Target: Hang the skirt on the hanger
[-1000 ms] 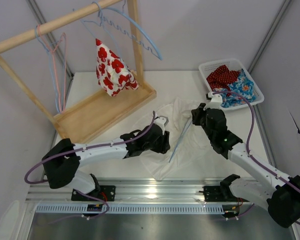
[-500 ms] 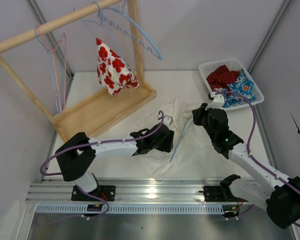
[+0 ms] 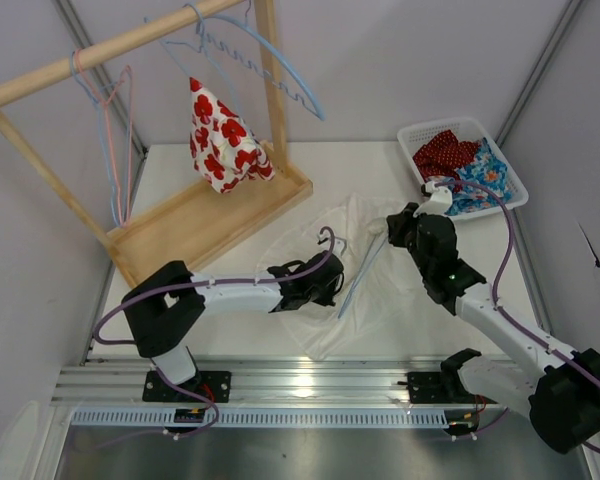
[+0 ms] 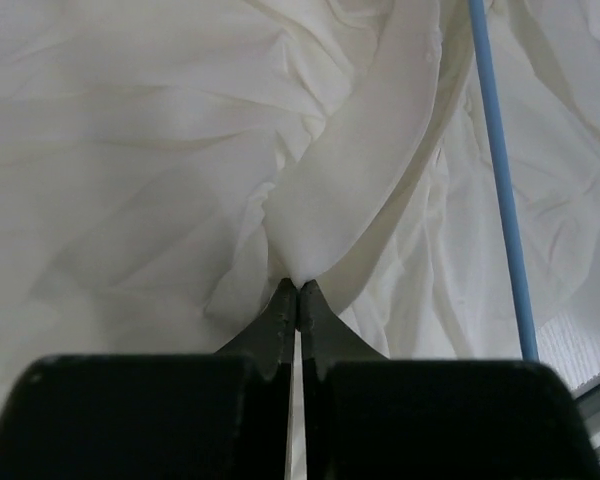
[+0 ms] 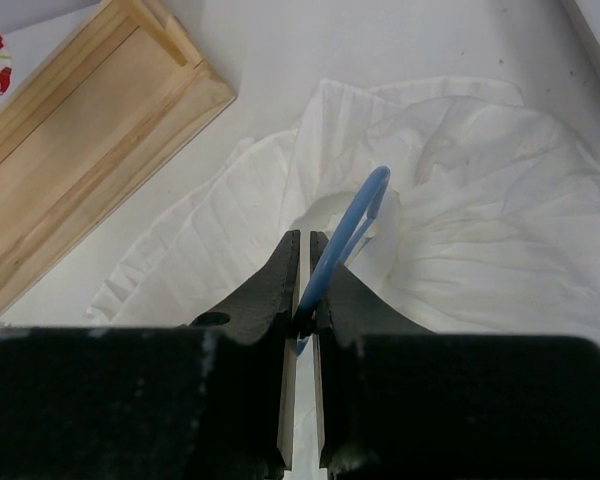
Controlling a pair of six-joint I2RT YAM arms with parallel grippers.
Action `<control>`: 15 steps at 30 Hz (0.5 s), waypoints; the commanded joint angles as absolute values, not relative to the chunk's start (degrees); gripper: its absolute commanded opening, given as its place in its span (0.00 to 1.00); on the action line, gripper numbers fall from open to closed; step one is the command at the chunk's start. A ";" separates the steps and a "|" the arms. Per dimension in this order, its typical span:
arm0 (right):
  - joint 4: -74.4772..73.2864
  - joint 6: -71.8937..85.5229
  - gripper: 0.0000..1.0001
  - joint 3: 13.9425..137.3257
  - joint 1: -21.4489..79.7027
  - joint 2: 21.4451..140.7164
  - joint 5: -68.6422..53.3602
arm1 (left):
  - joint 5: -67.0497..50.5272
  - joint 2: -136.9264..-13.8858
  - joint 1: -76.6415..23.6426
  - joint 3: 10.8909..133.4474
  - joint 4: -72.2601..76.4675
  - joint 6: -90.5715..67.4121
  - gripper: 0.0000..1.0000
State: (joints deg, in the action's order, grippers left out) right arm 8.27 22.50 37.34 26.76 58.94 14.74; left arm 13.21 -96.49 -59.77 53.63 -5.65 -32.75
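The white skirt (image 3: 395, 295) lies crumpled on the table between the two arms. A thin blue hanger (image 3: 358, 280) rests across it. My left gripper (image 3: 332, 290) is down on the skirt's left part; in the left wrist view it (image 4: 298, 290) is shut on a raised fold of the skirt (image 4: 180, 150), with the hanger bar (image 4: 500, 190) to its right. My right gripper (image 3: 392, 232) sits at the skirt's far edge. The right wrist view shows it (image 5: 305, 245) shut on the hanger (image 5: 355, 215), whose far end lies on the skirt (image 5: 480, 250).
A wooden rack (image 3: 210, 215) stands at the back left with several wire hangers on its rail and a red-flowered garment (image 3: 225, 135) hanging. Its base (image 5: 90, 140) lies close to the skirt. A white basket (image 3: 417, 136) of crumpled clothes sits at the back right.
My left gripper came down onto the skirt and closed on a fold of it. The right arm and the hanger barely moved.
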 commanded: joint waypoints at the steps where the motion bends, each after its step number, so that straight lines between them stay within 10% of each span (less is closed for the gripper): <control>1: 14.67 23.73 0.00 38.14 26.72 60.72 20.11 | 14.85 -94.84 -60.21 56.25 -6.50 -31.56 0.00; 15: 17.66 25.22 0.00 48.86 29.79 70.40 37.52 | 10.55 -79.19 -59.59 57.58 -20.21 -29.17 0.00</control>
State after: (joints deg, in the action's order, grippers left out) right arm 11.99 23.75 44.40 29.80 69.12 29.56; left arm 12.82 -81.58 -59.66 58.83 -17.50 -29.50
